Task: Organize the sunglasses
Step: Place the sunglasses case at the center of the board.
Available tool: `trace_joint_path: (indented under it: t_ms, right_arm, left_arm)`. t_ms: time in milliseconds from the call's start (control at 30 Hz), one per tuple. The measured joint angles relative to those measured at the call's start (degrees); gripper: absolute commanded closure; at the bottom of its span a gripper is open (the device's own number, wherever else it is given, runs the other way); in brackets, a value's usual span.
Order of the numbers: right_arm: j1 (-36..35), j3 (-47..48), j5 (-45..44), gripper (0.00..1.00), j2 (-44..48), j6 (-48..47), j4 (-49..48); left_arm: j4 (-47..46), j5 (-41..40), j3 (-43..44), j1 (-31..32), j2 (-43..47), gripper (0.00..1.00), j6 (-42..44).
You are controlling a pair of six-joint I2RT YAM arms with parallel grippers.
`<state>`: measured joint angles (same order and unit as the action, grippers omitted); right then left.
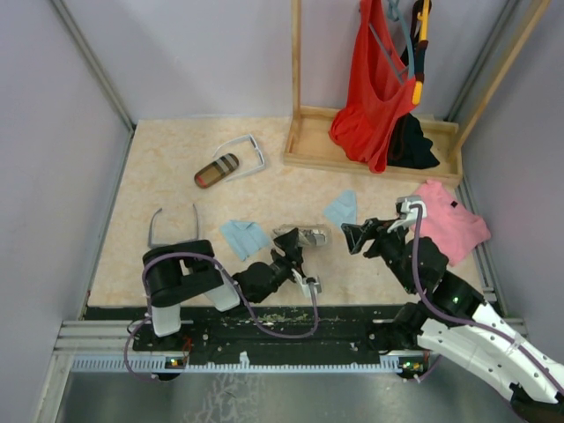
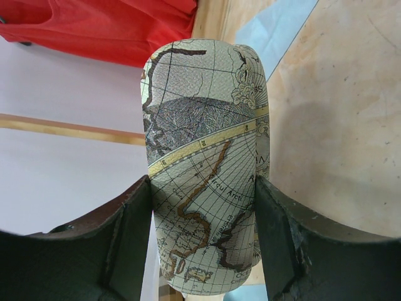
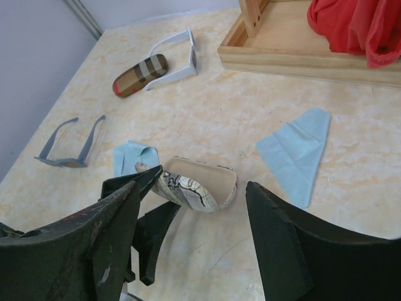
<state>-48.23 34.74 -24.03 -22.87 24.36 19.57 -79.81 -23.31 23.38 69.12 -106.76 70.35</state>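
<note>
Early stage: left end effector (image 2: 202,191) is pinching the open map-print oblong case (image 2: 200,113), right end effector (image 3: 193,194) is hanging spread; white-framed sunglasses (image 1: 248,152) and thin dark-framed sunglasses (image 1: 173,226) are lying uncased.

An open map-printed case (image 1: 304,236) is between one blue cloth (image 1: 244,238) and another cloth (image 1: 341,209).

White pair (image 3: 191,55) at far centre, arms unfolded, lying flat. Grey pair (image 3: 66,163) well apart, near L edge, arms unfolded too, front twd near side.
</note>
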Motion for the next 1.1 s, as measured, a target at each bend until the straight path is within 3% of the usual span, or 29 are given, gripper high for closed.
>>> trace_joint_path:
  t_ms: [233,600,1100]
  right_arm:
    - [0.00,-0.63,0.17,0.32,0.17,0.33,0.74]
    - [0.00,-2.08,1.22,0.32,0.15,0.39,-0.17]
    - [0.00,-2.51,1.62,0.30,0.15,0.81,-0.22]
  left_arm:
    - [-2.23,0.46,0.15,1.38,-1.36,0.99,2.58]
    - [4.26,3.87,-0.59,3.80,-1.33,0.89,2.99]
    - [6.47,3.93,-1.14,4.98,-1.29,0.49,3.41]
